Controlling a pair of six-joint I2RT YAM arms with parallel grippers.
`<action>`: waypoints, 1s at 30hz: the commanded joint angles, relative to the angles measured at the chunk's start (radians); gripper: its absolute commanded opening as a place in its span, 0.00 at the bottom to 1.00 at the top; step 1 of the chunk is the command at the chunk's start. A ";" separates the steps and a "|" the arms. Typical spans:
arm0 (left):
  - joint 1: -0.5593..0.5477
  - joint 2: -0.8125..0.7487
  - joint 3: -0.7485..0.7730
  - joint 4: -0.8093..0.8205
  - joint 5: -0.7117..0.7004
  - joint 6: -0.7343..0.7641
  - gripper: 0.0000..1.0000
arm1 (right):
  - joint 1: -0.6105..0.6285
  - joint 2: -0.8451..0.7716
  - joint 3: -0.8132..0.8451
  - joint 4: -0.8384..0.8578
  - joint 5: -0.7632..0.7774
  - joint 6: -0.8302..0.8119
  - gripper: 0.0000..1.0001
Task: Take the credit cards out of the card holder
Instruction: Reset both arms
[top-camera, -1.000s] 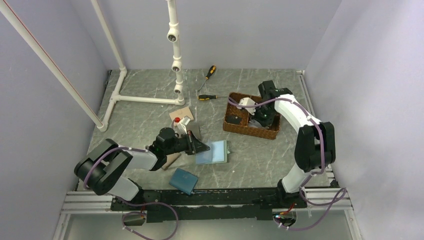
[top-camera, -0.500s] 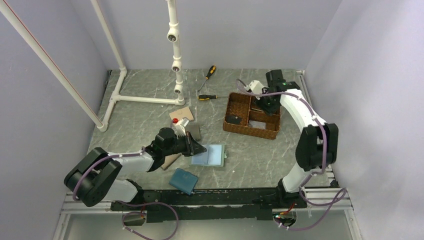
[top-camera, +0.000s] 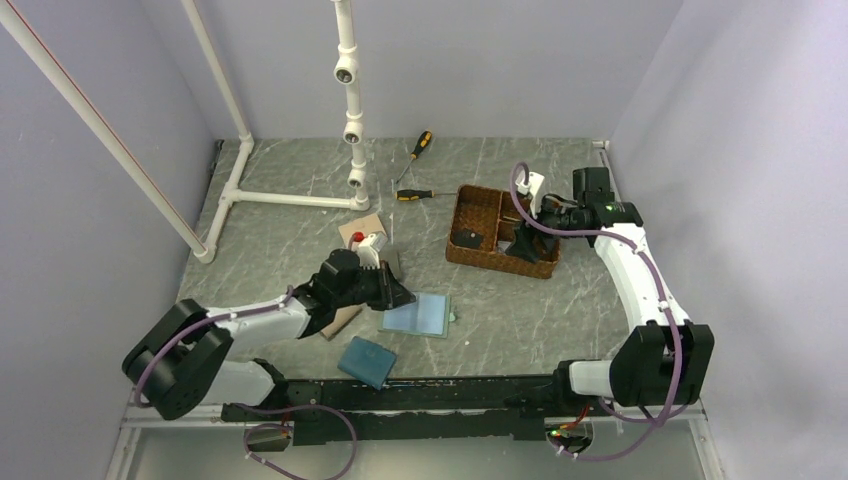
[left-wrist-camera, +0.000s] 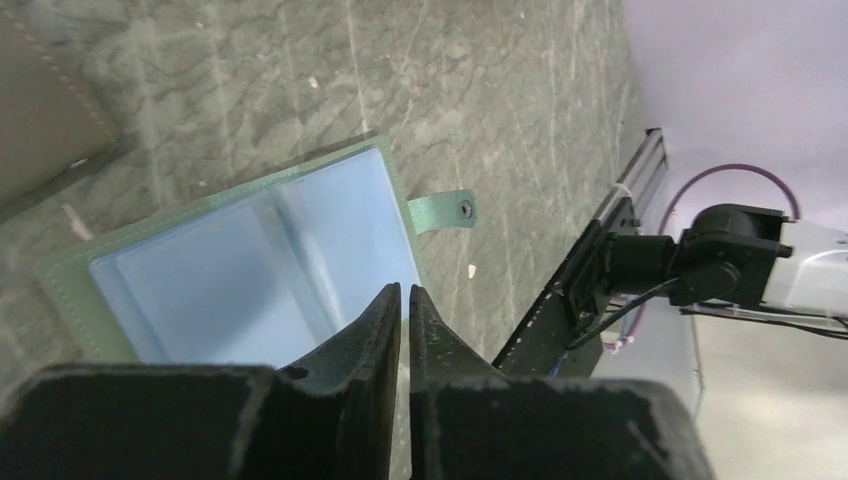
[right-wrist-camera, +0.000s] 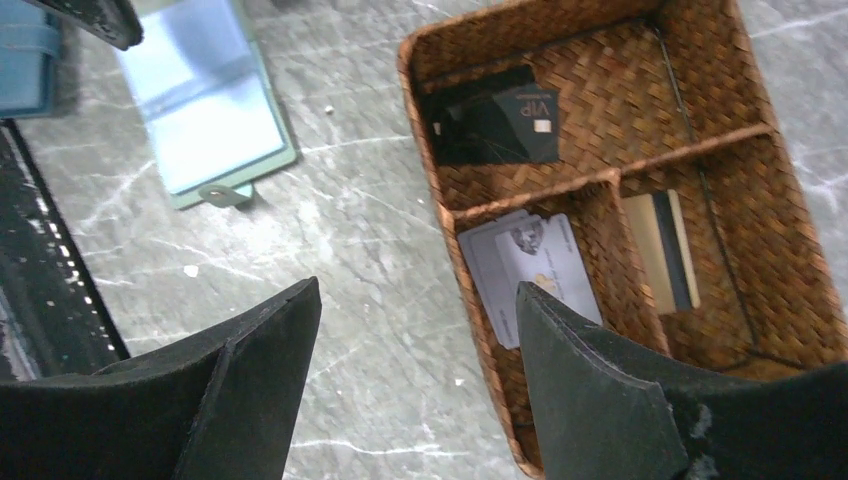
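Card holder (left-wrist-camera: 250, 260) beneath left jaws

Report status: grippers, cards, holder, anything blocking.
Left gripper shut, empty, over holder edge. Right gripper open, empty, above basket. The holder lies open, pockets look empty; cards in basket. Nothing in the way.

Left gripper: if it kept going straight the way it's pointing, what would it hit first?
The card holder, lying open: the left gripper points at its pale blue inside. The gap is hard to judge; they may already touch.
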 joint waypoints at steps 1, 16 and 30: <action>-0.014 -0.129 0.036 -0.147 -0.118 0.072 0.15 | -0.012 -0.002 -0.016 0.007 -0.176 -0.065 0.74; 0.018 -0.606 -0.100 -0.422 -0.308 0.045 0.99 | -0.050 0.020 -0.013 0.037 -0.157 -0.055 0.76; 0.021 -0.554 -0.056 -0.578 -0.251 0.099 0.99 | -0.062 0.216 0.132 0.053 0.036 -0.272 0.80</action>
